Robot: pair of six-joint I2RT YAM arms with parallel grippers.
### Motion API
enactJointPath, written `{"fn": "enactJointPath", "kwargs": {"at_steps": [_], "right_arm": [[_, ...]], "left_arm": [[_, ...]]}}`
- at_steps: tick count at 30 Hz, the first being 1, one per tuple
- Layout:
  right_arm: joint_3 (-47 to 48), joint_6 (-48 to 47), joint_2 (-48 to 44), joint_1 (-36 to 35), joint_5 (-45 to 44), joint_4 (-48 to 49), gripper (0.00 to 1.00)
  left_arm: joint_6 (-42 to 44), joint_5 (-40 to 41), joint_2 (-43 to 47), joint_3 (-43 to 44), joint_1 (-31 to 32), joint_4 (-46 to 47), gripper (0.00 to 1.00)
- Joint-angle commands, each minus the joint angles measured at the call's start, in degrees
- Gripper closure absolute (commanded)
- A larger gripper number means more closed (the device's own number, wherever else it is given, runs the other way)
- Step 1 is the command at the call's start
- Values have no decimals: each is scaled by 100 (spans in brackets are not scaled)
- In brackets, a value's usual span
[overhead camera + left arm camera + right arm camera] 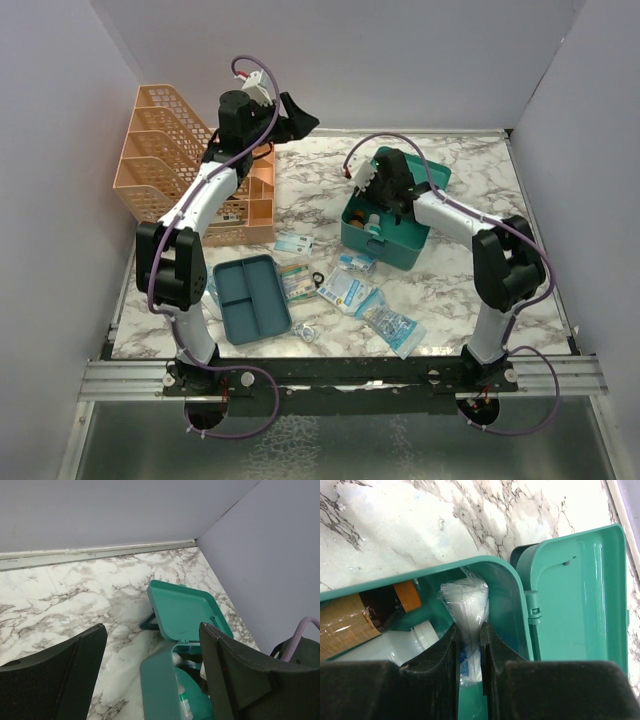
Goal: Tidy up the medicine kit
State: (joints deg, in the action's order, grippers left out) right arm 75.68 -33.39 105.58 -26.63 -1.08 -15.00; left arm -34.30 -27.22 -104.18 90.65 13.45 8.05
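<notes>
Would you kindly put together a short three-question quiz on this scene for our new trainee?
1. True or false: the lid of the medicine kit is closed.
2. What is the right pincer shut on? A) scissors B) the wrapped white roll C) a thermometer
3. Fill in: the left pincer, raised above the table, is ___ and holds nothing.
Key: 1 false; 2 B; 3 open.

This looks like a robot test cell in a lab: plain pale partition walls (400, 60) close in the marble-patterned tabletop (320, 180) at its back and both sides. Along the tabletop's near edge runs an aluminium rail (120, 380) with the left arm (205, 195) and right arm (455, 218) bolted to it.
</notes>
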Motion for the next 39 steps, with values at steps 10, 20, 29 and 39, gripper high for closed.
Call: {"fn": "enactJointPath", "kwargs": {"at_steps": [10,20,29,39], "right_arm": [[-411,367,172,-84,-21,729,81],[-166,1164,30,-88,47,572,57],[-372,1589,-266,-79,-223,283,67],[-1194,1321,-744,45,-582,217,74]], "left_arm": [[-396,-321,-883,840,17,10,24],[-344,-303,-963,962,17,-4,23],[-167,-436,-923,895,17,11,28],[66,-364,-571,455,17,-137,28]]}}
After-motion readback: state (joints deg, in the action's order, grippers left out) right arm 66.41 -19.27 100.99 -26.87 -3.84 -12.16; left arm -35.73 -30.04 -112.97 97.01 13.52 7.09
